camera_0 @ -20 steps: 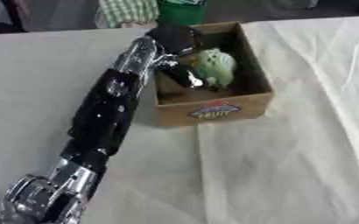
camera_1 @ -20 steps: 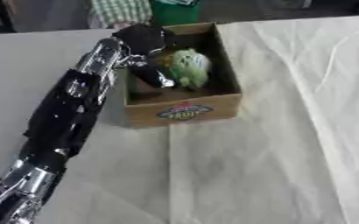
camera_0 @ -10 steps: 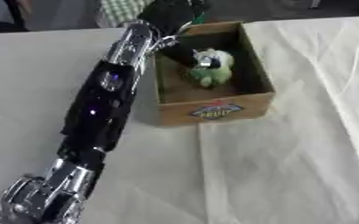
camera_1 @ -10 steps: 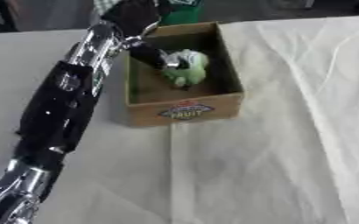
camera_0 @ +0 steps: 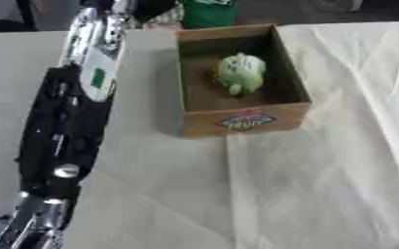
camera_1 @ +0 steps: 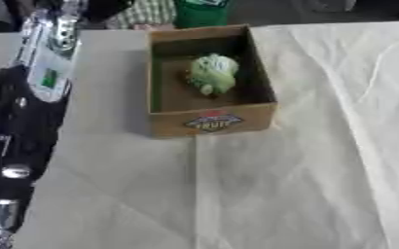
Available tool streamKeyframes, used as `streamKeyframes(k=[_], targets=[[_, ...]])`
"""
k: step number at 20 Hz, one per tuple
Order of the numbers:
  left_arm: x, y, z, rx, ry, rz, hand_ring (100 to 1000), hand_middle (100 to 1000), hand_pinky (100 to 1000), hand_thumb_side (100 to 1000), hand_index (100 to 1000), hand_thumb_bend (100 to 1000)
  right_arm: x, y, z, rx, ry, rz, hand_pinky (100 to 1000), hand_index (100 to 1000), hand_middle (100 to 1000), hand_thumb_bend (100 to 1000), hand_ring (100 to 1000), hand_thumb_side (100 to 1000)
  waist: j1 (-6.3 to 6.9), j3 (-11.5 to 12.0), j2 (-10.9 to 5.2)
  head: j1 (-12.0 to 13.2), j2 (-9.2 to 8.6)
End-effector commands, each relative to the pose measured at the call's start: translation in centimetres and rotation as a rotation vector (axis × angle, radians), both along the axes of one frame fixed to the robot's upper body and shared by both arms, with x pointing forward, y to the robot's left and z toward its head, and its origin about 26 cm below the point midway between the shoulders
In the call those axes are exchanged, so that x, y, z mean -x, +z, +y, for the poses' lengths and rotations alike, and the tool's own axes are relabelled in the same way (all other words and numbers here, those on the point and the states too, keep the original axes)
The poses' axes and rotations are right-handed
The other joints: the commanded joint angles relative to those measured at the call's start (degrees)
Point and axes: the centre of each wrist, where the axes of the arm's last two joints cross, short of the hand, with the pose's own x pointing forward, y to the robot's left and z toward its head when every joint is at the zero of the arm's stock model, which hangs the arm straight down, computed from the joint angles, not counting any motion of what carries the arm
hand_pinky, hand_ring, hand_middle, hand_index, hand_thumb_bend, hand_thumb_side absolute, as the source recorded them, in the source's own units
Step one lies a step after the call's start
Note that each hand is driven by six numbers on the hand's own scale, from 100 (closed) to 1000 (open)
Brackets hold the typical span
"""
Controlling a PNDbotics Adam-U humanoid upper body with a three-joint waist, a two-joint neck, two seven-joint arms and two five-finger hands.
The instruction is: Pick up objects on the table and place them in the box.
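A cardboard box stands open-topped on the table, in the far middle of the scene, its near wall carrying a printed label in red and dark colours. Inside the box lies a pale green, rounded object, resembling a small cabbage or lettuce head; it rests on the box floor roughly in the middle of the interior, but whether it touches the right wall cannot be told. The table is covered with a whitish cloth showing fold creases, one running from the near wall of the box toward the near edge. The robot's left arm extends along the left side of the scene from the near left corner to the far left, black with silver joints and a white panel bearing a small green mark; it runs beside the box, apart from its left wall. The left hand shows only as a dark shape at the far edge, just left of a green object that stands beyond the far wall of the box; whether its fingers are released, clenched or grasping anything cannot be told. The right hand appears in neither view. A patch of checked fabric shows at the far edge behind the box.
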Motion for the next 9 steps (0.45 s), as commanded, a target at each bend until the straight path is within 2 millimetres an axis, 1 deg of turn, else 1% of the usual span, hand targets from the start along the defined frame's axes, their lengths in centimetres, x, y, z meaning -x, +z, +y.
streamKeyframes(k=[1, 3, 5, 9], targets=[[2.4, 2.1, 2.6, 0.155, -0.059, -0.066, 709, 639, 714, 806, 849, 200, 0.5, 1.0, -0.6, 0.032, -0.035, -0.033, 831, 875, 735, 100, 714, 510, -0.3, 0.5, -1.24, -1.2, 0.45], [3.6, 2.1, 3.9, 0.232, -0.085, -0.072, 684, 600, 707, 765, 812, 146, 0.5, 0.9, -0.7, 0.031, -0.044, -0.031, 831, 875, 735, 100, 714, 508, -0.38, 1.1, -1.25, -1.8, 0.5], [4.8, 1.8, 5.1, 0.32, -0.123, -0.077, 654, 573, 699, 732, 790, 119, 0.6, 0.8, -0.7, 0.028, -0.05, -0.031, 832, 876, 736, 100, 715, 506, -0.42, 1.5, -1.17, -2.1, 0.43], [7.2, 1.0, 7.3, 0.463, -0.172, -0.116, 639, 566, 696, 698, 771, 100, 0.6, 0.9, -0.8, 0.029, -0.057, -0.036, 831, 875, 736, 100, 714, 509, -0.44, 2.0, -0.92, -2.8, 0.41]])
